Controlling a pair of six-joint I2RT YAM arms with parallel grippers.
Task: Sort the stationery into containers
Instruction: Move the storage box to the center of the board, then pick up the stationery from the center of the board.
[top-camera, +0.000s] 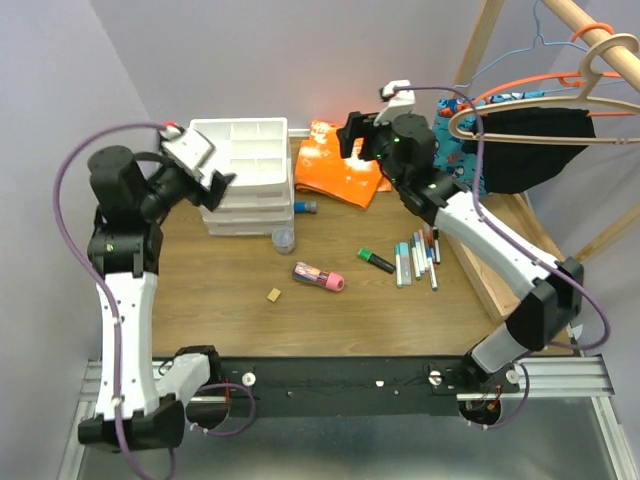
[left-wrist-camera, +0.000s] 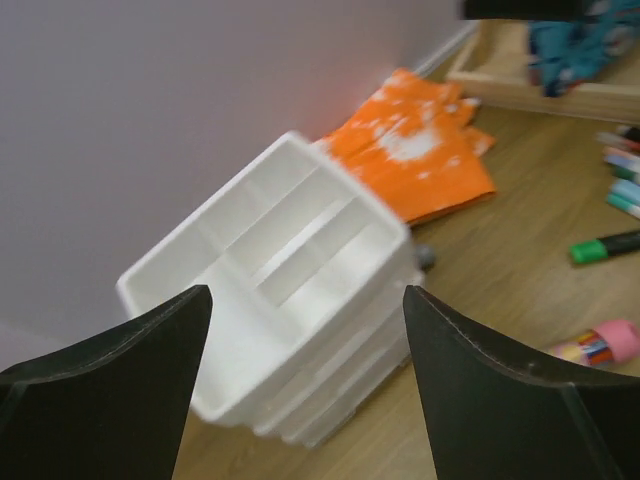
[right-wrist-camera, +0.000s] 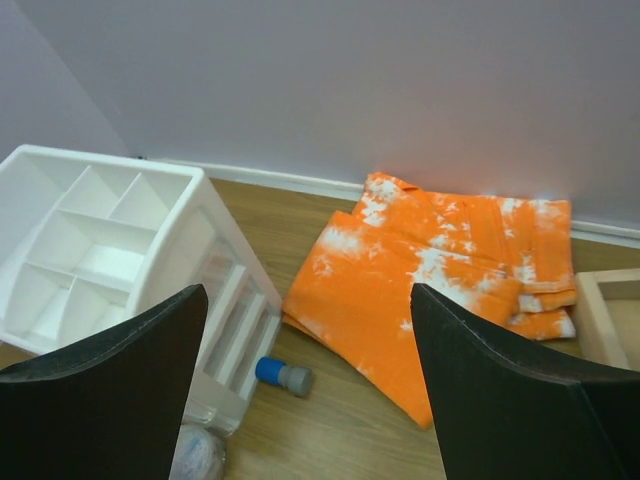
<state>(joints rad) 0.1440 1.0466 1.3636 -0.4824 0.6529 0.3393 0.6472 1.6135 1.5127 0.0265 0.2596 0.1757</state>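
The white three-drawer unit (top-camera: 245, 178) stands at the back left, its divided top tray (right-wrist-camera: 95, 170) holding nothing I can see. My left gripper (top-camera: 217, 186) hovers open at the unit's (left-wrist-camera: 300, 290) left front corner, jaws wide and bare. My right gripper (right-wrist-camera: 308, 288) is open too, raised over the orange cloth (top-camera: 340, 162). A blue-capped tube (right-wrist-camera: 282, 374) lies by the unit's base. On the table lie a pink-capped bottle (top-camera: 320, 277), a green-capped marker (top-camera: 376, 260) and several pens (top-camera: 418, 255).
A small clear round item (top-camera: 284, 239) sits in front of the drawers, and a tan block (top-camera: 273, 294) lies nearer me. A wooden tray (right-wrist-camera: 605, 310) stands to the right, under a rail with hangers (top-camera: 560, 95) and dark cloth.
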